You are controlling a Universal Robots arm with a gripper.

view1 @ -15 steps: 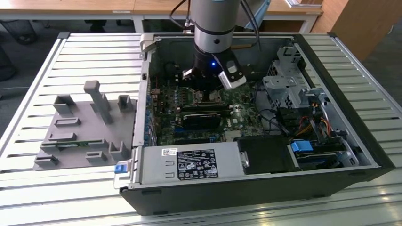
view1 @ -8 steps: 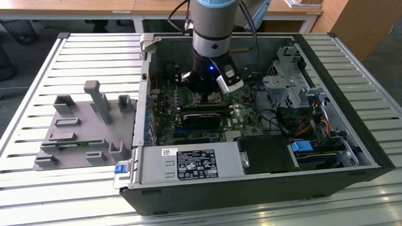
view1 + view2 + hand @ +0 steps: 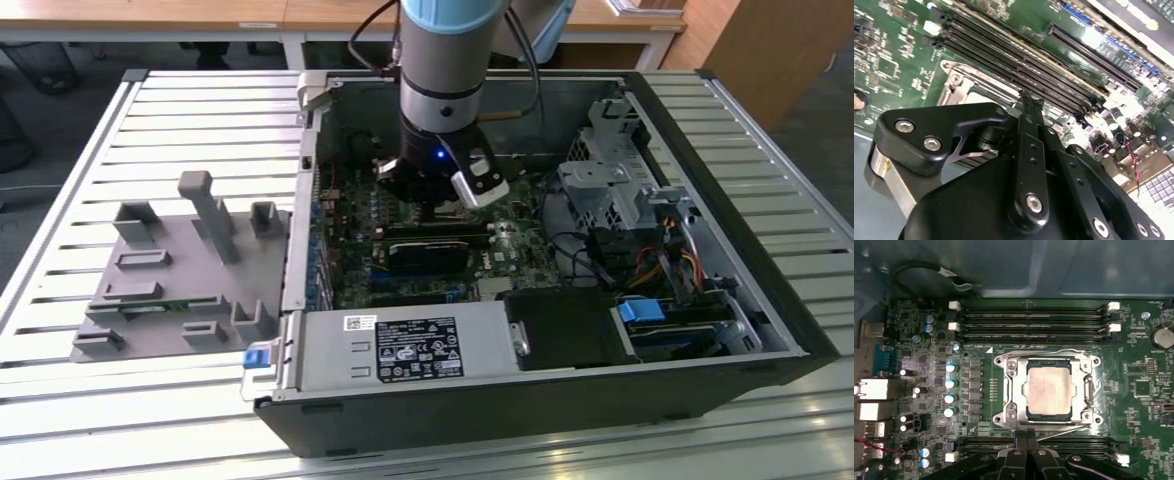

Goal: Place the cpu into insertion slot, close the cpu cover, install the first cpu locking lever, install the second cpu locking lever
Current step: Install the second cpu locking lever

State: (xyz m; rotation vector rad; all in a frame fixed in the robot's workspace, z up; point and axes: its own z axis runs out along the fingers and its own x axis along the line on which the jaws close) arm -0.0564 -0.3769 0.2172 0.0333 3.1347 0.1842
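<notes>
- Hovering just above the motherboard (image 3: 919, 340), the end effector (image 3: 1026, 437) has its two black fingertips pressed together with nothing between them; it sits at the socket's edge, beside a thin wire locking lever (image 3: 1064, 429).
- The cpu (image 3: 1049, 392) lies flat inside the insertion slot (image 3: 1010, 390), its pale metal top showing through the opening of the cpu cover (image 3: 1086, 390), which appears to be folded down over it.
- A second wire lever (image 3: 1054, 352) runs along the far side of the socket, next to the long black memory slots (image 3: 1034, 322).
- Judging from this, the work stands at the lever stage: to do it well, the closed tip should bear on the lever's free end, push it down and sideways under its catch, and stay clear of the chip and the capacitors nearby.
- In the exterior view the arm (image 3: 447, 60) comes almost straight down into the open computer case (image 3: 561, 400), wrist vertical, end effector low over the board's middle.
- The case lies on its side on a slatted surface (image 3: 94, 400), with a grey parts fixture (image 3: 174, 290) to the exterior view's left.
</notes>
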